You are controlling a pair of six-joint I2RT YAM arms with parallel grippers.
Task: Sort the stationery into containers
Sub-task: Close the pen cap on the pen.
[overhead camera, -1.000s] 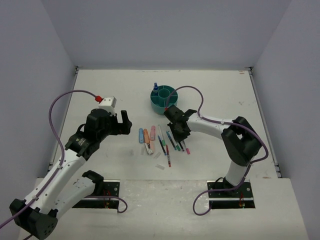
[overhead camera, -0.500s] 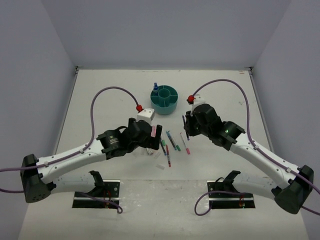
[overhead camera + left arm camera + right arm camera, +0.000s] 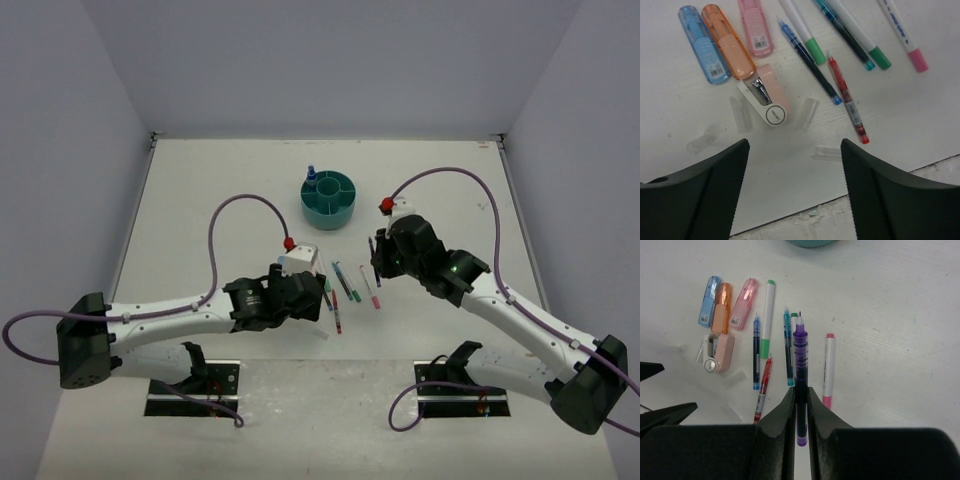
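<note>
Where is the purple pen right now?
Right wrist view: the purple pen is clamped in the right end effector, appearing between the teal pen and the pink-capped pen.

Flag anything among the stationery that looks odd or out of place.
Several clear plastic pieces lie scattered loose on the table around the pink stapler-like item, possibly stray pen caps. Nothing else stands out.

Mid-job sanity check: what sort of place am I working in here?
Probably a lab test cell rather than a real desk: a white table boxed in by plain grey walls, with loose pens laid out near a teal organiser.
</note>
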